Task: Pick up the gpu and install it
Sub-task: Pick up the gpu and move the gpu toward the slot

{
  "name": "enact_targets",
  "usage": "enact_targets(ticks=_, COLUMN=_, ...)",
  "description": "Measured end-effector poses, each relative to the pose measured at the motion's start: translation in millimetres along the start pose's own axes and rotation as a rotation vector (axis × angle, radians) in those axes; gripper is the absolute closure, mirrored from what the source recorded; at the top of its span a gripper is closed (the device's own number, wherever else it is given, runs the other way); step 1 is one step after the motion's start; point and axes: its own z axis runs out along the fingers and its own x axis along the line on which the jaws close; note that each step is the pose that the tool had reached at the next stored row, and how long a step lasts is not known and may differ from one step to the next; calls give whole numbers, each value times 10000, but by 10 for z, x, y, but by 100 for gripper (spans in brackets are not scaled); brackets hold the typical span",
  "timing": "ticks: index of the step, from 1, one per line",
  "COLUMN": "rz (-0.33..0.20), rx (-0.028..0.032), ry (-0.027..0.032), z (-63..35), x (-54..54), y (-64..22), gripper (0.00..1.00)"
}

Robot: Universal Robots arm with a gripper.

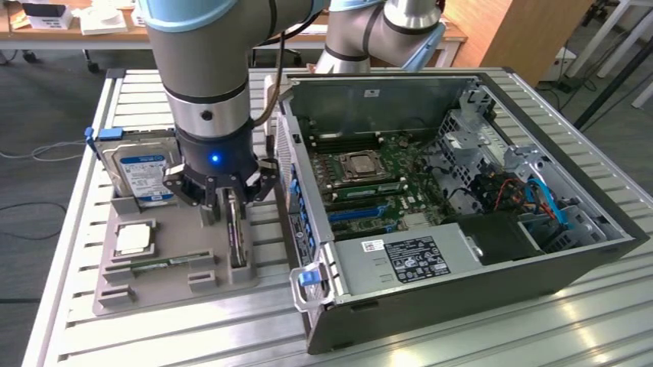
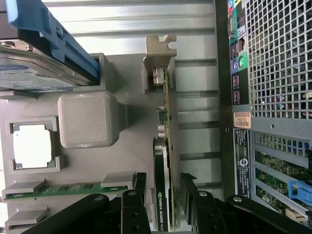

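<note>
gripper: jaws spread, gripping nothing, one finger either side of gpu | gpu: on edge in tray slot, case-side edge of tray, directly below gripper, long axis along that edge | case: open, beside tray

Slatted aluminium table carries two items directly. Item one: a grey moulded tray, toward the exterior view's left, flat on the slats. Its recesses hold a hard drive with blue bracket, a processor chip, a green memory stick, and the gpu standing on edge in its slot. Item two: a computer case, lying on its side, open side up, just beside the tray on the exterior view's right. Contact between tray and case cannot be determined.
</note>
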Motion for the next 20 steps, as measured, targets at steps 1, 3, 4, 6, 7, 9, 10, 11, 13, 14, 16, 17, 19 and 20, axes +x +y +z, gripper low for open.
enact_targets(ticks=1, rz=0, rx=2, ry=2, z=12, x=1, y=-1, gripper=58)
enact_targets(ticks=3, rz=0, rx=3, ry=2, z=33, x=1, y=-2, gripper=58)
enact_targets(ticks=4, rz=0, rx=2, ry=1, z=41, x=1, y=-2, gripper=58)
enact_targets(ticks=6, rz=-1, rx=2, ry=2, z=58, x=1, y=-3, gripper=58)
enact_targets(ticks=7, rz=0, rx=2, ry=2, z=69, x=2, y=-3, gripper=58)
enact_targets(ticks=9, rz=0, rx=2, ry=1, z=88, x=2, y=-4, gripper=58)
enact_targets(ticks=10, rz=0, rx=4, ry=2, z=91, x=2, y=-4, gripper=58)
enact_targets(ticks=11, rz=0, rx=4, ry=4, z=91, x=3, y=-4, gripper=58)
enact_targets(ticks=13, rz=1, rx=1, ry=1, z=98, x=1, y=-4, gripper=58)
enact_targets(ticks=14, rz=1, rx=2, ry=1, z=101, x=-3, y=-3, gripper=58)
enact_targets(ticks=16, rz=1, rx=3, ry=3, z=107, x=-8, y=-3, gripper=58)
enact_targets(ticks=17, rz=1, rx=4, ry=3, z=110, x=-8, y=-4, gripper=58)
enact_targets(ticks=19, rz=1, rx=1, ry=1, z=130, x=-8, y=-4, gripper=58)
enact_targets(ticks=20, rz=0, rx=2, ry=2, z=140, x=-8, y=-5, gripper=58)
